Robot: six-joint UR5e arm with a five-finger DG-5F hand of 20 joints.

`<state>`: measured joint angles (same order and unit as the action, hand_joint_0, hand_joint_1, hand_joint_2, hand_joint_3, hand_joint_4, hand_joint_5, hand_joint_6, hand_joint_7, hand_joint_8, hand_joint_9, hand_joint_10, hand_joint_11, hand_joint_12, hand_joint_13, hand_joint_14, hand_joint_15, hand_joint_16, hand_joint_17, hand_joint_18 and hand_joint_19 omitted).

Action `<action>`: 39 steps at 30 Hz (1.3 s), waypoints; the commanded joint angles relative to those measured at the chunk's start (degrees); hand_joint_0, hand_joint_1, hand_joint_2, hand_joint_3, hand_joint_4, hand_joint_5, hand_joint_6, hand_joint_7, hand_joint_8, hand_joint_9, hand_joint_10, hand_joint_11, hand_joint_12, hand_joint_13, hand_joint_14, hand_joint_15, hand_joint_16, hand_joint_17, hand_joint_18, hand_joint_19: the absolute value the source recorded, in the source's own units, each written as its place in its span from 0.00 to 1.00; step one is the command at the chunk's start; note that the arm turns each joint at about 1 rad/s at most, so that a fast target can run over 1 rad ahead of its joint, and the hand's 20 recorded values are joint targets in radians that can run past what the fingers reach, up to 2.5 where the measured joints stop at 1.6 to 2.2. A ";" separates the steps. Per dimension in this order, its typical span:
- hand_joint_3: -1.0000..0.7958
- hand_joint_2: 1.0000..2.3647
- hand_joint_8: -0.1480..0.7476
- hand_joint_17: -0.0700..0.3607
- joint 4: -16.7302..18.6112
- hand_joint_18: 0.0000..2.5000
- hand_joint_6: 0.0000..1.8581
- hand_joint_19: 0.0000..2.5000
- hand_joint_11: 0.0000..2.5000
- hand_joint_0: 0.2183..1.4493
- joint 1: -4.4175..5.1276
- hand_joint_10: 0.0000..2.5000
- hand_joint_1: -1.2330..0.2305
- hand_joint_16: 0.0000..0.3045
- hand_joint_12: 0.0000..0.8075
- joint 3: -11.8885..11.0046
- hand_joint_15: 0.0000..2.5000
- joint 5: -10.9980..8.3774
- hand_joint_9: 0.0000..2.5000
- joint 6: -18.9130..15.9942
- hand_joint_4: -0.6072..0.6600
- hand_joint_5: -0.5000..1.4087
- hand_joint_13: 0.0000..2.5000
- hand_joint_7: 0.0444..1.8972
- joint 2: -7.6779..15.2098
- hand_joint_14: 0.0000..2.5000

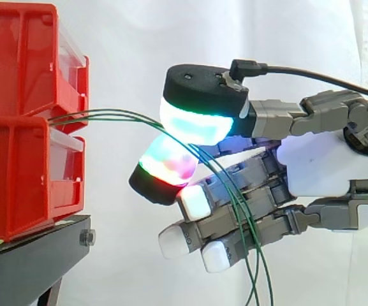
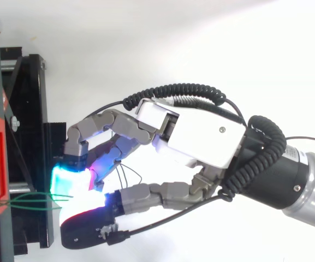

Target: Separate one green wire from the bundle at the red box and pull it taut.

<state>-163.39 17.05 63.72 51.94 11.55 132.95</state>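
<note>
red bins (image 1: 18, 60): 2 (stacked) | green wires (image 1: 126, 115): at least 2 | hand (image 1: 327, 169): 1

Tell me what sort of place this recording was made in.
Probably a robotics lab test rig: a white curtain backs everything, red bins sit stacked on a black stand, and a robot hand works at green wires leading from them.

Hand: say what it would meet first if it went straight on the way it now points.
Probably the stacked red bins: the hand points left at them, along the green wires it pinches. Depth is unclear, so hedge.
</note>
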 commanded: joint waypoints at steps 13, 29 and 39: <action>0.28 0.00 0.46 0.43 -0.61 0.31 0.48 0.24 0.23 0.24 0.00 0.01 0.42 0.17 0.40 0.00 0.15 0.00 0.46 -0.13 0.58 0.20 0.36 0.51 -0.85 0.01; 0.28 0.00 0.46 0.42 -4.39 0.31 0.48 0.25 0.22 0.26 0.00 0.01 0.41 0.16 0.39 0.00 0.16 0.00 0.45 0.05 0.58 0.19 0.36 0.53 -2.35 0.01; 0.36 0.01 0.45 0.41 -4.39 0.30 0.48 0.25 0.23 0.32 0.00 0.01 0.32 0.16 0.38 0.00 0.16 0.00 0.44 0.05 0.54 0.19 0.35 0.56 -2.35 0.01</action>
<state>-167.78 17.05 63.65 51.94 11.60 130.60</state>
